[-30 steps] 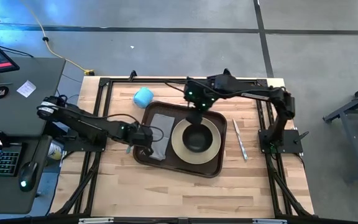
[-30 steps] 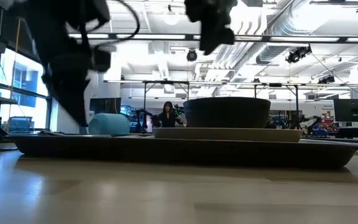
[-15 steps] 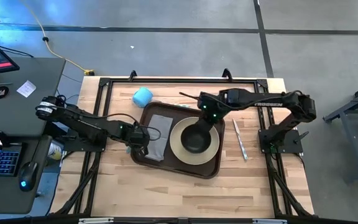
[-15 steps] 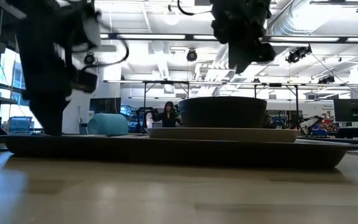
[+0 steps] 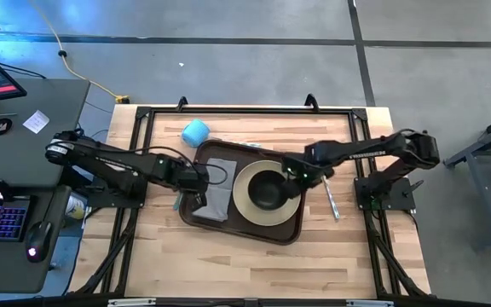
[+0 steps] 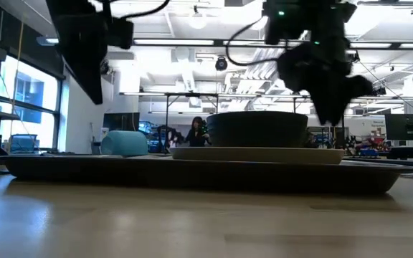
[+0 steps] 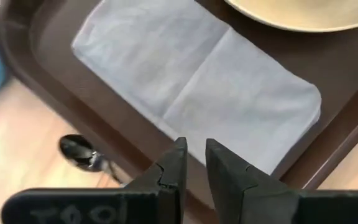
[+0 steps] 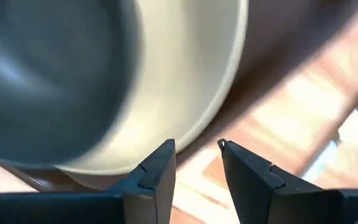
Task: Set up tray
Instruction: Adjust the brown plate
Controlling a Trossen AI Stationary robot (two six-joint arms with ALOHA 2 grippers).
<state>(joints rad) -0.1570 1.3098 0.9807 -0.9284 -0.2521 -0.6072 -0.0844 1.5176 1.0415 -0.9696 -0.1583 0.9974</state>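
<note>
Overhead, I see the dark brown rectangular plastic tray (image 5: 243,224) mid-worktop, its long axis skewed from the table's far-left toward its near-right. A round beige plate (image 5: 245,200) carrying a dark bowl (image 5: 268,188) fills its right half, a flat grey napkin (image 5: 214,189) its left. My left gripper (image 7: 193,163), fingers slightly apart and empty, hangs above the tray's left rim; my right gripper (image 8: 196,163), open, hovers at the plate's right edge. Bare wood borders the tray's near side. Only the left wrist view reveals a metal spoon (image 7: 79,152) beside the rim.
</note>
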